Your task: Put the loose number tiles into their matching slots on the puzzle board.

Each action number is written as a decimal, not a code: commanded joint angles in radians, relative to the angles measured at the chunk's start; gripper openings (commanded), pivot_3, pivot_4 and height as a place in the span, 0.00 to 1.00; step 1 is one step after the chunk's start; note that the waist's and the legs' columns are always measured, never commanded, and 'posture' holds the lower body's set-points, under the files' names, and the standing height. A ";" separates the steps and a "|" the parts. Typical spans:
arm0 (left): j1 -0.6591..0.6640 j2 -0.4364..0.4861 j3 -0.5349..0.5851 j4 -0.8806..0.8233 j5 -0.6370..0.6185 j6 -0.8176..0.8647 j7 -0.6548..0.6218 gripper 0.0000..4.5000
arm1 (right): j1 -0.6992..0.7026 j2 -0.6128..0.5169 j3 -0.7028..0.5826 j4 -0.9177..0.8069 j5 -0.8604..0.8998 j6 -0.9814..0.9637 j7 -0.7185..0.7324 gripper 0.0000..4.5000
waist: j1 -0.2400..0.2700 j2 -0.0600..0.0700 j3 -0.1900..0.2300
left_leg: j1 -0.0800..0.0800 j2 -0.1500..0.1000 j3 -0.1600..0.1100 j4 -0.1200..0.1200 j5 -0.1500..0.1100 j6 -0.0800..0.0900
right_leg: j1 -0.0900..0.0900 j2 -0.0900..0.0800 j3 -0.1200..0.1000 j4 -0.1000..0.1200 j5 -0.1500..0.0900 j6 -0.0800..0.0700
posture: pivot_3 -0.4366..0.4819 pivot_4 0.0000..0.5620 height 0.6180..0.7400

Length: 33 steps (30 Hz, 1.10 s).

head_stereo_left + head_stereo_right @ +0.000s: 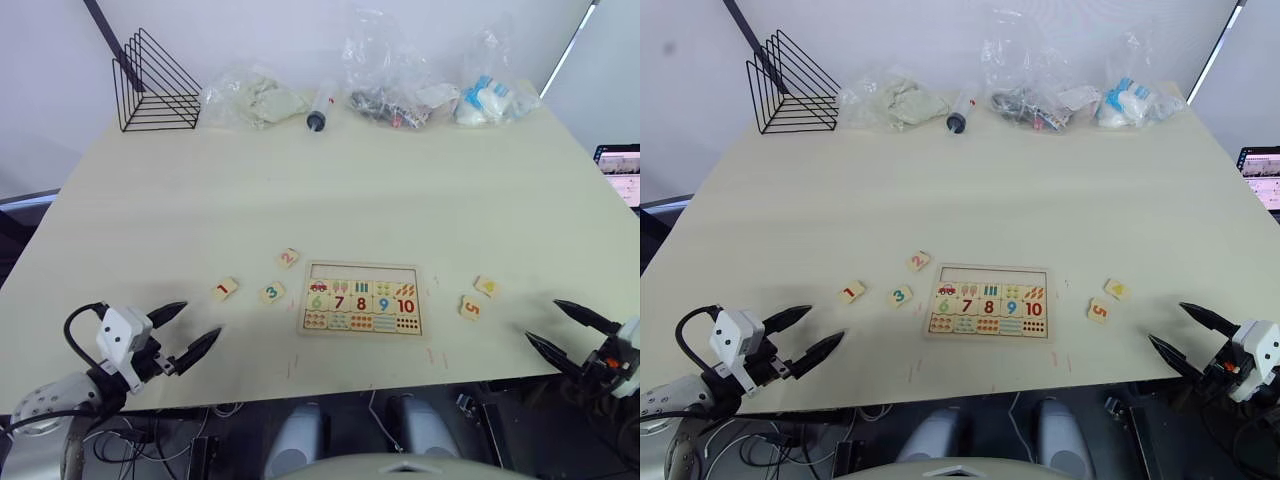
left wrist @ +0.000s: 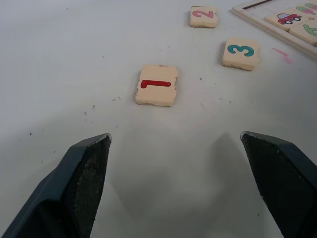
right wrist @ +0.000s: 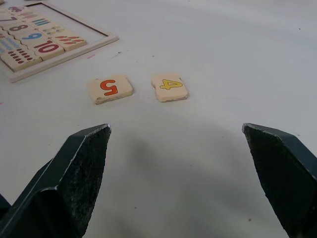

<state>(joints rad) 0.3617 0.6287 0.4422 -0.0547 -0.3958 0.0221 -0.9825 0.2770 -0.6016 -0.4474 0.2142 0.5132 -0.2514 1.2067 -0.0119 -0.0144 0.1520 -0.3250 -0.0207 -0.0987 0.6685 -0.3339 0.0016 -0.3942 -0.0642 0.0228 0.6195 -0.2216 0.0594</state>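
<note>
We read 6, 7, 8, 9, 10 on the puzzle board (image 1: 360, 299), and loose tiles on the desk (image 1: 330, 190) printed 1 (image 2: 157, 85), 2 (image 2: 203, 16), 3 (image 2: 240, 52), 4 (image 3: 169, 87) and 5 (image 3: 110, 89).

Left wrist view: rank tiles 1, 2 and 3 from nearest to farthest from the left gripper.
From the left gripper, open over the bare table:
1. Tile 1, straight ahead of the fingers.
2. Tile 3, farther on, toward the board.
3. Tile 2, farthest, by the board's corner.
</note>
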 commanded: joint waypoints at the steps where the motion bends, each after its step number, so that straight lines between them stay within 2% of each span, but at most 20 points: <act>1: -0.001 0.018 0.018 0.010 -0.013 -0.020 -0.010 0.99 | -0.003 -0.012 -0.018 -0.004 0.021 -0.025 0.021 1.00 | 0.000 0.000 0.000 | 0.000 0.000 0.000 0.000 0.000 0.000 | 0.000 0.000 0.000 0.000 0.000 0.000 | 0.48 0.27 1.00; 12: -0.072 0.066 0.002 0.053 -0.008 -0.013 -0.037 0.99 | -0.017 -0.029 -0.024 -0.007 0.070 -0.031 0.118 1.00 | 0.000 0.000 0.000 | 0.000 0.000 0.000 0.000 0.000 0.000 | 0.000 0.000 0.000 0.000 0.000 0.000 | 0.48 0.27 1.00; 23: -0.208 0.154 -0.068 0.115 0.021 0.025 -0.074 0.99 | 0.025 -0.013 0.027 -0.198 0.133 0.023 0.166 1.00 | -0.001 0.001 0.001 | 0.000 -0.001 -0.001 0.000 0.000 0.000 | 0.000 0.000 0.000 0.000 0.001 0.001 | 0.48 0.27 1.00; 33: -0.326 0.202 -0.137 0.231 0.049 0.045 -0.120 0.99 | 0.011 -0.038 0.024 -0.215 0.153 0.050 0.218 1.00 | 0.000 0.001 0.001 | 0.000 -0.002 -0.002 0.000 0.000 0.000 | 0.000 0.000 -0.002 -0.001 0.002 0.004 | 0.48 0.27 1.00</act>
<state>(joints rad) 0.0456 0.8129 0.3029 0.1702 -0.3459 0.0678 -1.0898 0.2939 -0.6240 -0.4040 0.0187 0.6442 -0.2015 1.4134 -0.0119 -0.0135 0.1528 -0.3252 -0.0231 -0.1008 0.6681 -0.3339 0.0015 -0.3945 -0.0642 0.0212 0.6186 -0.2191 0.0636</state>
